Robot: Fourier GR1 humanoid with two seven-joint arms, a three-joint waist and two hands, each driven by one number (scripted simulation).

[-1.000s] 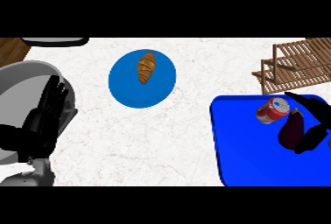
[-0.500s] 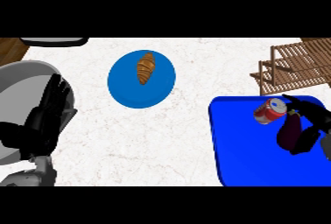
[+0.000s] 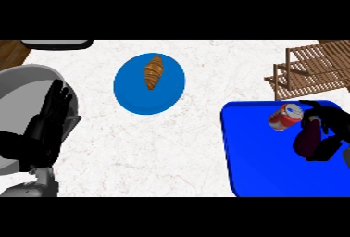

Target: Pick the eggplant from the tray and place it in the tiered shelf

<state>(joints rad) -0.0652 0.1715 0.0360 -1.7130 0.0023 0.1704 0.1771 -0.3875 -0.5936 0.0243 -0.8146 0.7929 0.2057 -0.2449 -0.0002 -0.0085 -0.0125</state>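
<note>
Right hand (image 3: 329, 121) is down on the blue tray (image 3: 253, 152) at the right edge, black fingers curled around the dark purple eggplant (image 3: 308, 141), which lies on the tray's far right part with its top tucked under the palm. So the grasp is on, and the lift is the step in hand, I'd say. A red soda can (image 3: 285, 116) lies tipped on the tray just beside the eggplant, on its far left side, touching or nearly so; the lift wants to go straight up so the can isn't knocked rolling. The wooden tiered shelf (image 3: 311, 69) stands just beyond the tray at the far right, so the carry is short: up, away, then down onto a slatted tier, clearing the front rail. Left hand (image 3: 44, 125) rests at the left edge, fingers straight and released, holding nothing. Mid-counter, a blue plate (image 3: 137, 99) with a croissant (image 3: 153, 71) sits well clear of the route.
</note>
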